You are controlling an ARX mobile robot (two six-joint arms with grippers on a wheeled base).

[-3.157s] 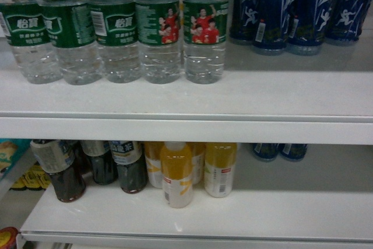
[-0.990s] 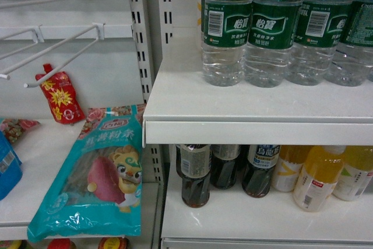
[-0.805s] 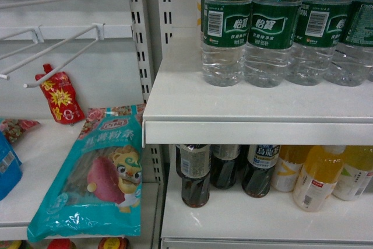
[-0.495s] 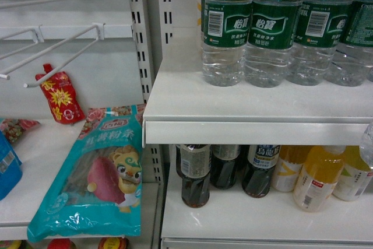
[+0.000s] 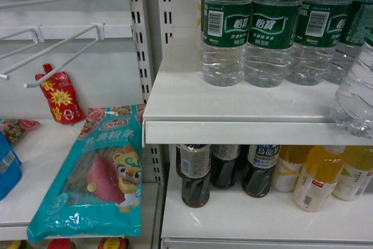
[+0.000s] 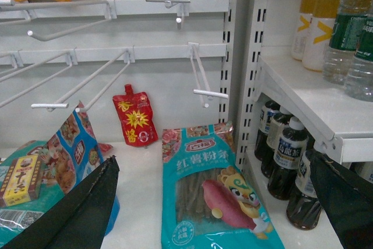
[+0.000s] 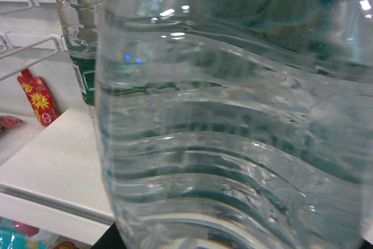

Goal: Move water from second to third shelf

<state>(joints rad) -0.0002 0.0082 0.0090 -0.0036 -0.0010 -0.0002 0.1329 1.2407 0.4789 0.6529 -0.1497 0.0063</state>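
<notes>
Clear ribbed plastic fills our right wrist view: the water [image 7: 233, 144] sits so close to that camera that we see little else, mostly a strip of white shelf [image 7: 52, 167] and another bottle far left behind it. In the head view the same water [image 5: 356, 94] shows at the right edge, its lower body in front of the upper shelf's lip, near the row of green-labelled water bottles [image 5: 265, 27] standing on that shelf [image 5: 245, 123]. We see only the dark fingertips of the right gripper itself, at the bottom edge of its wrist view on either side of the water.

Our left gripper [image 6: 215, 214] shows in its own wrist view as two dark fingers [image 6: 81, 214] spread wide apart at the near corners, holding nothing. Between them lies a teal snack bag [image 6: 215, 202] on the left-hand shelf, with a small red pouch [image 6: 136, 122] farther back under white wire hooks [image 6: 87, 80]. Dark drink bottles [image 5: 195, 173] and orange drink bottles [image 5: 317, 176] stand on the lower shelf to the right.
</notes>
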